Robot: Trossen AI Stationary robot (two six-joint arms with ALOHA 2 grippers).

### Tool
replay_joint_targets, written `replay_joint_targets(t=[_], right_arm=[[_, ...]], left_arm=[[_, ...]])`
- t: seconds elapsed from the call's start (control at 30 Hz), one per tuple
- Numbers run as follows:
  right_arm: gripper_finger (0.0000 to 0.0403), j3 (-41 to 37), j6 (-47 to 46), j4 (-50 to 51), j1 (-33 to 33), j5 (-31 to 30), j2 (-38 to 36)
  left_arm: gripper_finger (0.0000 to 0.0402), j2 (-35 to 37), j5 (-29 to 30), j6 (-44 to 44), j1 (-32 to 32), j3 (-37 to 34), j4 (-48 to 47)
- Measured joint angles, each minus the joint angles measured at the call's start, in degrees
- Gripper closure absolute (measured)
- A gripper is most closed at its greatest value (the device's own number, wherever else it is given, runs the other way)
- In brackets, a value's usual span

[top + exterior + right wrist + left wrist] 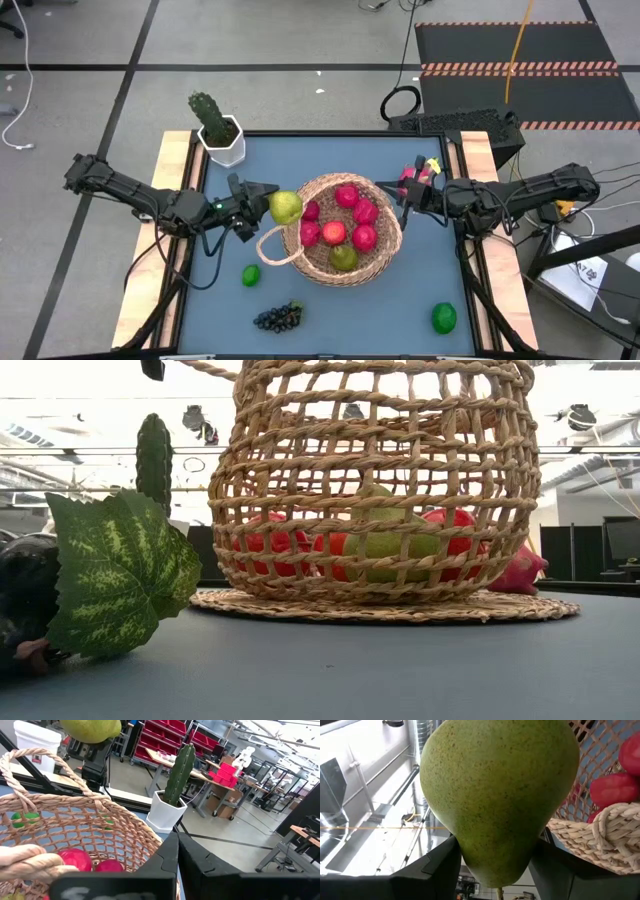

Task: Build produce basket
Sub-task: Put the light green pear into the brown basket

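The tan wicker basket (385,250) stands mid-table with several red fruits and a green one inside; the low view shows it (370,490) resting on its flat base. My left gripper (270,203) holds a yellow-green pear (286,207) above the basket's left rim. My right gripper (392,192) is shut, level, at the basket's right rim. On the table lie a lime (250,275), a dark grape bunch (278,318), a second green fruit (443,318) and a pink dragon fruit (415,172). My left gripper pinches the pear's narrow stem end (470,855) between its two fingers (430,870), the wide end pointing away from the wrist. The fingers come level from the table's left. The pear is lifted clear, over the basket's left rim. My right gripper's shut fingers (165,860) lie beside the basket's right rim (145,832); whether they touch it I cannot tell.
A white pot with a green cactus (218,130) stands at the far left corner of the blue mat. The looped handle (268,248) juts from the basket's left side, below the pear. Wooden strips edge the table's left and right sides.
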State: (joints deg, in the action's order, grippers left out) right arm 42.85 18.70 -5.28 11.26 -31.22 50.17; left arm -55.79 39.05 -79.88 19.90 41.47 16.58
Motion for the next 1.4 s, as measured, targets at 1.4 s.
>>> replay_joint_targets(t=[1.4], right_arm=[[0.0403,-0.05,9.09,-9.62,0.00,-0.15,-0.02]], left_arm=[[0.0190,-0.02,-0.10,98.95,0.02,0.00,0.00]])
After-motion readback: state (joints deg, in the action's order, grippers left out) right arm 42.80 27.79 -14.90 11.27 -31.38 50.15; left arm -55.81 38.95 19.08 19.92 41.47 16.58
